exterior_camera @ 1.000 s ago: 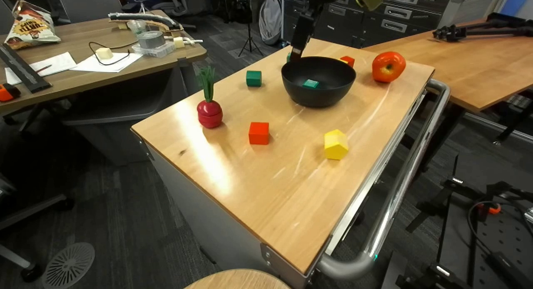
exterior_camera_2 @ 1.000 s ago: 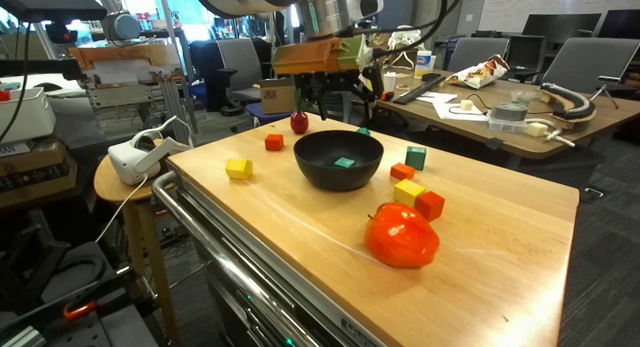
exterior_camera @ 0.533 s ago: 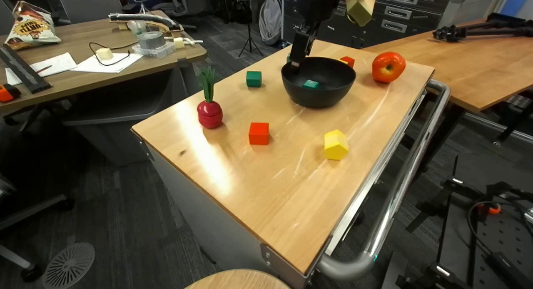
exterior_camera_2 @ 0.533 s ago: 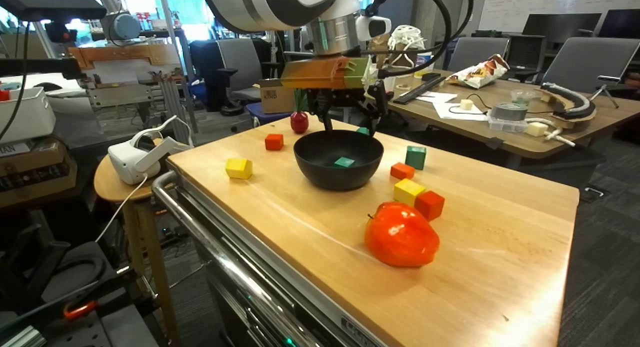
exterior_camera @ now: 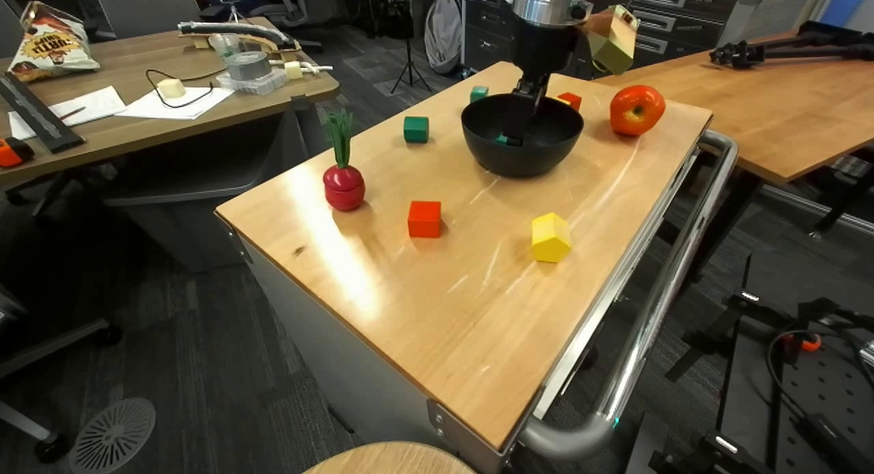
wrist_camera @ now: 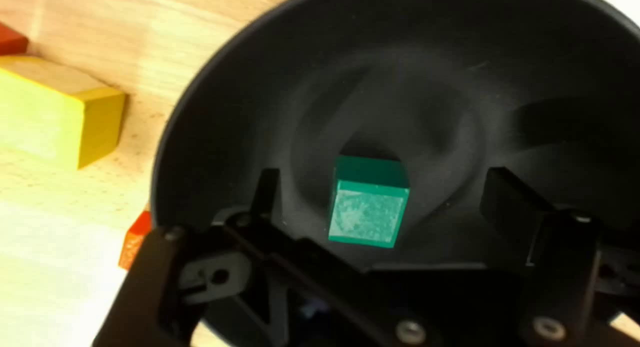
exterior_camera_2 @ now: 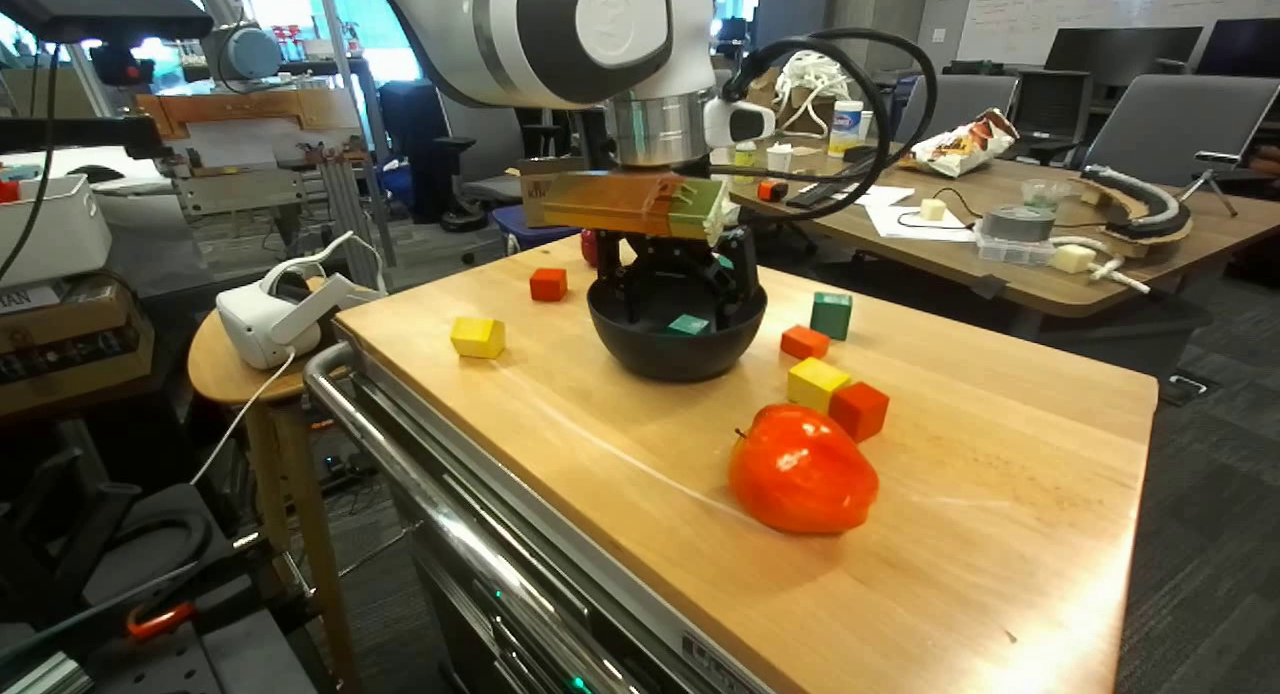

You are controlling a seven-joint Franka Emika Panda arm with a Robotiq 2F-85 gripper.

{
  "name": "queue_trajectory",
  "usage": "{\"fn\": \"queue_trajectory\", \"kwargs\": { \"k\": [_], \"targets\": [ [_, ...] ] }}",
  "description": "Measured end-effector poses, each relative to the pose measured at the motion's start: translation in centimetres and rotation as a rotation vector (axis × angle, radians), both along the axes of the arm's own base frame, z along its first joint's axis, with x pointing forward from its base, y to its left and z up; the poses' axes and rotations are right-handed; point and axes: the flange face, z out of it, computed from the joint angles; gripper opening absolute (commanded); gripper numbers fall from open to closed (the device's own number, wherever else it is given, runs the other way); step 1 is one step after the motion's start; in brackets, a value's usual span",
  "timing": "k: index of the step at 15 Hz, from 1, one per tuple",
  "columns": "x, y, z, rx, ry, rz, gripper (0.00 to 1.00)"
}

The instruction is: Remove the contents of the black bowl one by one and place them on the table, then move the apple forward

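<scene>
Clock positions set around black bowl as seen in exterior view. Claw poised inside bowl, jaws spread wide, nothing gripped; green cube seated at bottom between jaws, touched by neither. Only piece seen inside, so judged last. Apparently done, placed on surface: dark red fruit at half past eight, orange-red cube between seven and eight, yellow block at half past five, second green cube at nine. Remaining: cube to be lifted out, then apple, just before three, to be moved forward.

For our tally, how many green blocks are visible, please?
3: one green block in the bowl, a second nearer the dark red fruit, a third beside an orange-red block.
</scene>
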Motion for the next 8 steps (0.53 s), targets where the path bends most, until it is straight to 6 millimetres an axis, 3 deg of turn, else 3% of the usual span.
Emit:
{"fn": "queue_trajectory", "kwargs": {
  "k": [3, 8],
  "targets": [
    [0.4, 0.0, -0.9, -0.001, -0.028, 0.000, 0.94],
    [1.0, 0.1, -1.7, -0.002, -0.075, 0.001, 0.50]
  ]
}}
